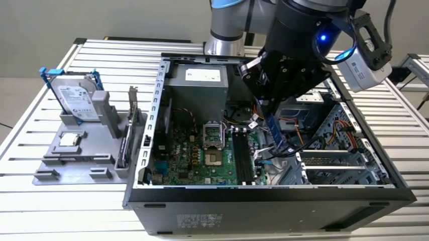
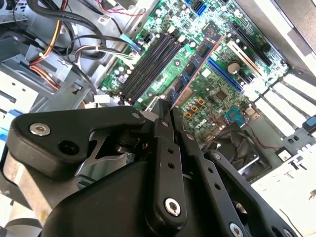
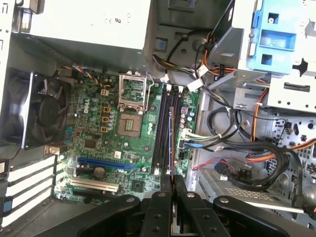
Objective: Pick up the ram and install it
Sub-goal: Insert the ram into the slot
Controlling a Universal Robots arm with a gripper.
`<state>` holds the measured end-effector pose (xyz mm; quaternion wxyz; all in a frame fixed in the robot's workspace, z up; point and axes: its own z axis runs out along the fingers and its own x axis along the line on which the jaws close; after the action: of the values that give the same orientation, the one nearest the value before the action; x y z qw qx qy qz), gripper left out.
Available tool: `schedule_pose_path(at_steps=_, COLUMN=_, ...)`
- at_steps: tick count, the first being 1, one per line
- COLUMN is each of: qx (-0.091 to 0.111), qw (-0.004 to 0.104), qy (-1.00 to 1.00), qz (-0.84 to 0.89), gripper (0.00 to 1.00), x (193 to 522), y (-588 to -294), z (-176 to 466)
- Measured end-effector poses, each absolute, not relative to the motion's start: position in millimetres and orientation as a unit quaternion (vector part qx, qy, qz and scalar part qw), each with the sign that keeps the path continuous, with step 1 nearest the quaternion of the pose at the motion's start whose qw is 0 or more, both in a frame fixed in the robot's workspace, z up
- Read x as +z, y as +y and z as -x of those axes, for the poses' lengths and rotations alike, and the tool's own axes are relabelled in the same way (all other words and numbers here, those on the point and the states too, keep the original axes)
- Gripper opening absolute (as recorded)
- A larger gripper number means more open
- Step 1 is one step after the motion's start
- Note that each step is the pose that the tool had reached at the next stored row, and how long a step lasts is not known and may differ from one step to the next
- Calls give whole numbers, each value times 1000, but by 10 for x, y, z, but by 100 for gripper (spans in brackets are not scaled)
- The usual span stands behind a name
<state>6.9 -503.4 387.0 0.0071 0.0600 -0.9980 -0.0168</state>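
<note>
- The gripper point(image 2: 170, 116) sits low in the second wrist view, its black fingers point(image 2: 163, 148) pinched narrow on the upper end of the ram point(image 2: 195, 64); the stick runs up and to the right from the fingertips, blue with dark chips.
- In the first wrist view the same grip shows at bottom centre, the gripper point(image 3: 172, 181) closed on the thin blade of the ram point(image 3: 171, 143), which hangs above and to the right of the black memory slots point(image 3: 165, 128).
- In the exterior view the ram point(image 1: 277, 133) hangs right of centre, upright under the arm, inside the open computer case point(image 1: 268, 193) and over the green motherboard point(image 1: 194, 155).
- Judged by its look, the ram is light, stiff and thin, and fragile at its chips and contact edge; a hold on the short top end, as here, seems the safe place.
- Farther off, at the exterior view's left, a grey tray point(image 1: 74, 160) holds the hard drive point(image 1: 72, 98).
</note>
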Motion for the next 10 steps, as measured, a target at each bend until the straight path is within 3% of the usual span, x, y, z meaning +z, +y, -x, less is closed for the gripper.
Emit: schedule_pose_path(at_steps=10, qx=-17, qw=7, qy=-998, qz=-60, gripper=0, x=3840, y=-5029, z=-11)
